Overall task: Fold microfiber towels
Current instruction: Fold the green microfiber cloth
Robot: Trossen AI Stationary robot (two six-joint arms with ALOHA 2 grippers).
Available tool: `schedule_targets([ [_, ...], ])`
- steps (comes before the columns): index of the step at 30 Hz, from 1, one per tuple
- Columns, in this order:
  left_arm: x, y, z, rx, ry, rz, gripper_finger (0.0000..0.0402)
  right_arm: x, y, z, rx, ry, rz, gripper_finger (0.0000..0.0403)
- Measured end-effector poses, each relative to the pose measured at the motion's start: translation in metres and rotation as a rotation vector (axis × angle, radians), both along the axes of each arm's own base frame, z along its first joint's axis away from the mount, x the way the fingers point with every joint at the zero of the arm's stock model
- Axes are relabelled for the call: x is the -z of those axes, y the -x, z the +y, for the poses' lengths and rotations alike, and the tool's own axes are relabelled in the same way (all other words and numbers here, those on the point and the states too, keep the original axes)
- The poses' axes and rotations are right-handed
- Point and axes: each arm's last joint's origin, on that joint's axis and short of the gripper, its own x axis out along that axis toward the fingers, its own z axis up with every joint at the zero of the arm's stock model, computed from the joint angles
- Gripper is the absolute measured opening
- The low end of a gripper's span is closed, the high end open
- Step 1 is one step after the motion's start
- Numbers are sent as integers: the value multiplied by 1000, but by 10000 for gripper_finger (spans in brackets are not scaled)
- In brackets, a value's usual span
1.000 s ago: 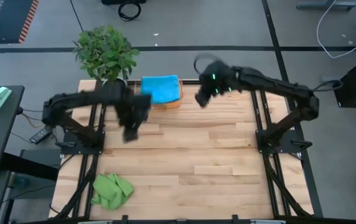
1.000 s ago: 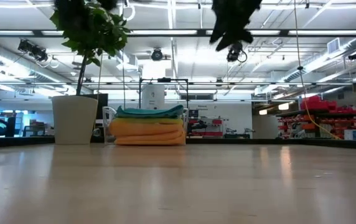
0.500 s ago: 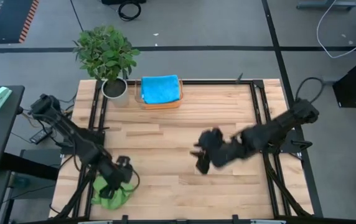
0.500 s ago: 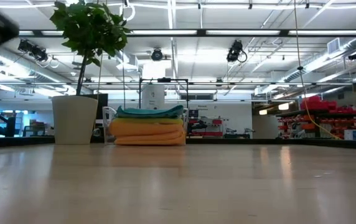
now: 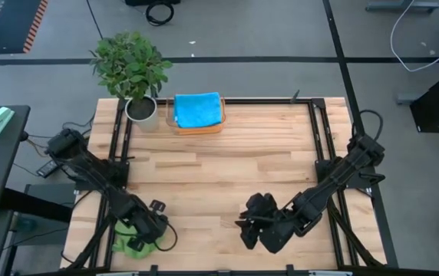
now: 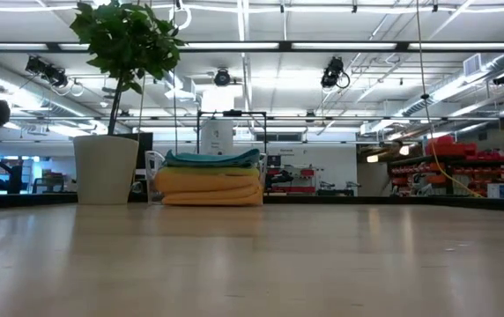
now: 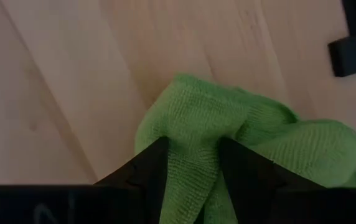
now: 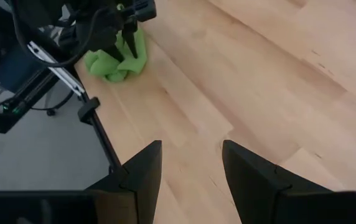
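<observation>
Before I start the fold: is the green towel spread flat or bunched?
Bunched: the green towel lies in a crumpled heap, left gripper astride one fold.

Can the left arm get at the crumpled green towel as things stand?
Probably yes: the left claw is already down on the green towel, its fingers straddling a fold, with only bare table around it.

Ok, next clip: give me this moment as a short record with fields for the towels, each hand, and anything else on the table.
crumpled towel: green towel, bunched at the table's near left corner, unfolded
folded stack: blue towel on top, yellow and orange ones beneath, at the far edge
left hand: left hand down on the green towel, fingers either side of a fold, grip not settled
right hand: right hand open, empty, well above bare wood at the near edge
other: potted plant beside the stack
</observation>
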Motion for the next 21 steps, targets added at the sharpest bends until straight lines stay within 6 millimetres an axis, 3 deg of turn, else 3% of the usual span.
schedule_targets([
  [3, 3, -9, -5, -21, -13, -4, 122, 2, 2, 4, -8, 2, 4, 176],
  [6, -12, -25, -15, -70, -8, -92, 35, 1, 2, 4, -19, 12, -2, 176],
  [8, -28, -39, -19, -131, -18, -191, 16, 1, 5, 8, -69, 52, 5, 176],
  [10, -50, -56, -20, -238, -20, -319, 15, 2, 15, 15, -115, 156, 12, 176],
  [14, -115, -94, -22, -495, 79, -653, 7, -4, 61, 24, -23, 358, -25, 170],
  [17, -158, -111, -19, -662, 140, -862, 9, -11, 86, 28, -11, 450, -75, 162],
  [21, -185, -121, -9, -768, 151, -954, 5, -18, 98, 33, -117, 536, -82, 155],
])
